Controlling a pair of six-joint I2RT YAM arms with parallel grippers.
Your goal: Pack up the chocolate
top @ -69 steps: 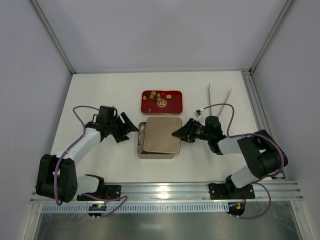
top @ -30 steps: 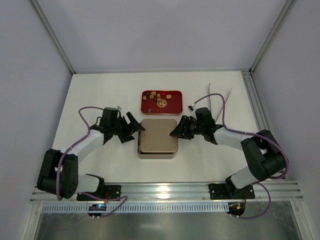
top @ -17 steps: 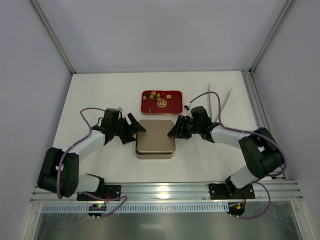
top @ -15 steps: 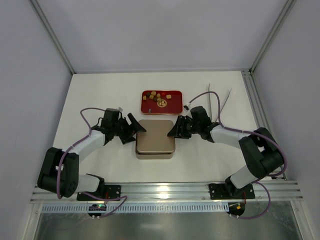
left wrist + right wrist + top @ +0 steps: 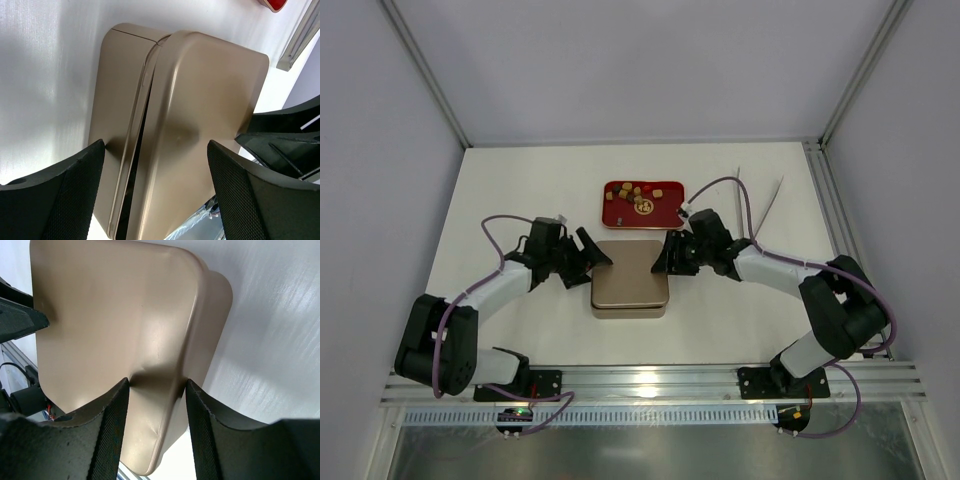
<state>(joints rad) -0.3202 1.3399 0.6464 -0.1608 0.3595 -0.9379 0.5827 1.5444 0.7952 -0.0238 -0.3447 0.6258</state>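
The chocolate (image 5: 638,192), several tiny brown and tan pieces, lies in a red tray (image 5: 611,214) behind a tan square tin (image 5: 630,301). The tin's lid (image 5: 632,270) lies on its base, shifted slightly. In the left wrist view a dark gap shows between the lid (image 5: 210,100) and the base (image 5: 120,90). My left gripper (image 5: 592,256) is open at the tin's left edge, its jaws wide (image 5: 155,150). My right gripper (image 5: 667,260) is open a little, its tips (image 5: 156,382) resting on the lid (image 5: 110,315) at the right edge, over the base (image 5: 220,305).
Two thin white sticks (image 5: 741,195) lie at the back right near the metal rail (image 5: 825,200). The booth walls close in the table at the back and on both sides. A corner of the red tray (image 5: 272,4) shows in the left wrist view.
The lid, earlier held tilted and skewed over the base by my right gripper, now lies on the tin, not fully closed. Both grippers have moved inward toward the tin.
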